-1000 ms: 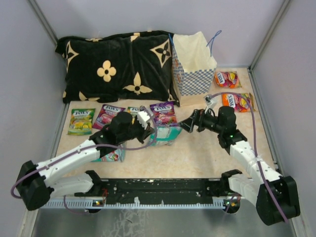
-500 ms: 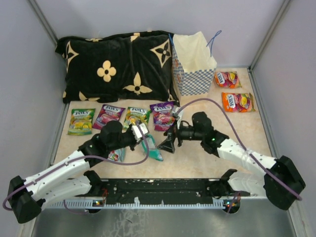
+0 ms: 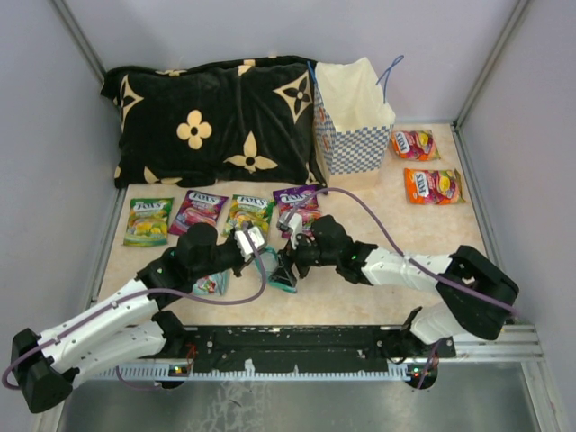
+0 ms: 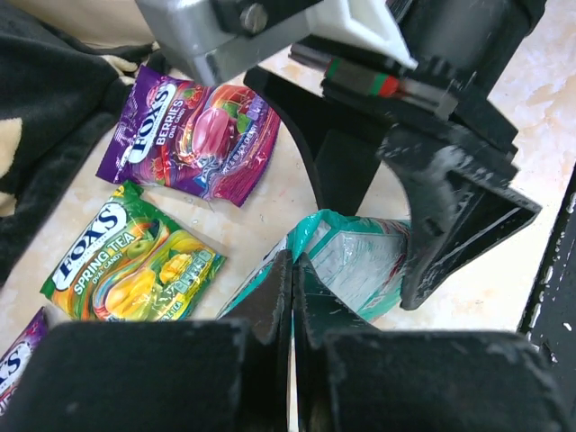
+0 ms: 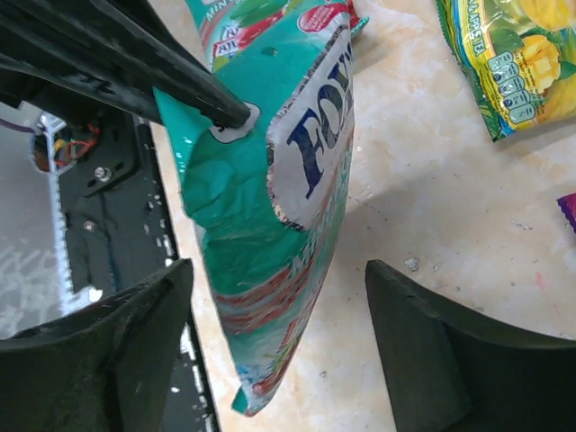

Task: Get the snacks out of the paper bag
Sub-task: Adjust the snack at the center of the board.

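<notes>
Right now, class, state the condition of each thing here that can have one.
paper bag: upright, mouth open.
teal packet: pinched at its top, held on end.
left gripper: shut on teal packet.
right gripper: open, astride the teal packet.
orange packets: lying flat.

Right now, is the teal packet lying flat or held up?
Held up: left fingers pinch its edge; open right fingers flank the teal packet.

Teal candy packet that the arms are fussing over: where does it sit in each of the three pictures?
Top external: teal packet just below centre.
Left wrist: teal packet lower centre-right.
Right wrist: teal packet fills the middle.
Shared landmark: the left gripper pinching it.
</notes>
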Robot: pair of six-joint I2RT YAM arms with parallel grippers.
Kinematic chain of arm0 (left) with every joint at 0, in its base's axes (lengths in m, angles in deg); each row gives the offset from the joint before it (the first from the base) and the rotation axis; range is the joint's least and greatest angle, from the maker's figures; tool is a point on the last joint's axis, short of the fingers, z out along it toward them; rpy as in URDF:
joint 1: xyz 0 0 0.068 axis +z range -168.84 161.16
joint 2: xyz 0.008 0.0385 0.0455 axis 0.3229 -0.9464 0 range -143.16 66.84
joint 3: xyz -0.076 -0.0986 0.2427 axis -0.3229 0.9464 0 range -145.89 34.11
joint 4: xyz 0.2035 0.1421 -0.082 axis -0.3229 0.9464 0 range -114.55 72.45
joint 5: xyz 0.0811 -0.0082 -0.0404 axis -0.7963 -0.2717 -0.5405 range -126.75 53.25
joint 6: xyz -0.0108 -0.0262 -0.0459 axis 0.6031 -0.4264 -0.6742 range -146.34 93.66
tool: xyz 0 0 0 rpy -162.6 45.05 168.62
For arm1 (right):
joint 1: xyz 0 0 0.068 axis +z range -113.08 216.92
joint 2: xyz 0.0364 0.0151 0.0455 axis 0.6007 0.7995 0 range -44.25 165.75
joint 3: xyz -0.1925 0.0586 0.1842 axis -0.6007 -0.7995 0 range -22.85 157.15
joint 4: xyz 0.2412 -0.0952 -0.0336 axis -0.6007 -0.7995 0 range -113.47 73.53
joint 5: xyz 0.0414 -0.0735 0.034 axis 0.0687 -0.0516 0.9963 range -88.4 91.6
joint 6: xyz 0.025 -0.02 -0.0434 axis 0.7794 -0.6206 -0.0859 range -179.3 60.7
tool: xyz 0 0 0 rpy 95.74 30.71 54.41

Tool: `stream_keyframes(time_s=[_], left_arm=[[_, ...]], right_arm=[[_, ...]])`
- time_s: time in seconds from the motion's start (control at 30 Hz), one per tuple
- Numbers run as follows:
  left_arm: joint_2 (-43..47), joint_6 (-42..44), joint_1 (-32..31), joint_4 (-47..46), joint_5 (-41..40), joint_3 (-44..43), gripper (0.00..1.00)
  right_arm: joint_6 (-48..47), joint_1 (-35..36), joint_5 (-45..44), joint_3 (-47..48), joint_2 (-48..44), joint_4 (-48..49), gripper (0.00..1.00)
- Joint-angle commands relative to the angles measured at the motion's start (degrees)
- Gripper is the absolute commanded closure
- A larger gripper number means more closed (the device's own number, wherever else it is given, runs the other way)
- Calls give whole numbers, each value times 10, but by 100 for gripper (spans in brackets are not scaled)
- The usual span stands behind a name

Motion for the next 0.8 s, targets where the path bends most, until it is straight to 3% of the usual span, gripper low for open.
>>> stream_keyframes(time_s=[0.0,0.07,0.1,0.13,0.2,0.23,0.37,0.47,0.57,0.63,0.77], left_arm=[[20,-5,-2,-21,-12,10,100],[24,-13,-2,-25,-26,12,100],[26,-27,-2,-27,-42,11,93],[29,-40,-2,-27,-58,8,72],[41,-57,-1,-30,-92,4,18],[49,-69,-2,-37,-115,3,3],[78,-142,-1,-45,-222,-17,1],[45,-222,10,31,-314,-90,1],[-7,-279,32,129,-356,-184,1],[-27,-307,61,164,-325,-221,1],[-65,-373,163,217,-185,-278,1]], right_arm=[[1,24,-35,41,24,50,45],[5,27,-47,40,23,47,60],[8,27,-55,38,18,45,67],[9,28,-64,36,13,38,74],[2,28,-88,33,-6,12,79],[-2,29,-97,31,-19,-3,80],[-34,40,-176,31,-80,-103,81],[-66,82,-288,58,-102,-182,83],[-90,138,-410,94,-82,-235,85],[-106,179,-512,122,-32,-259,87],[-140,242,-702,174,97,-280,87]])
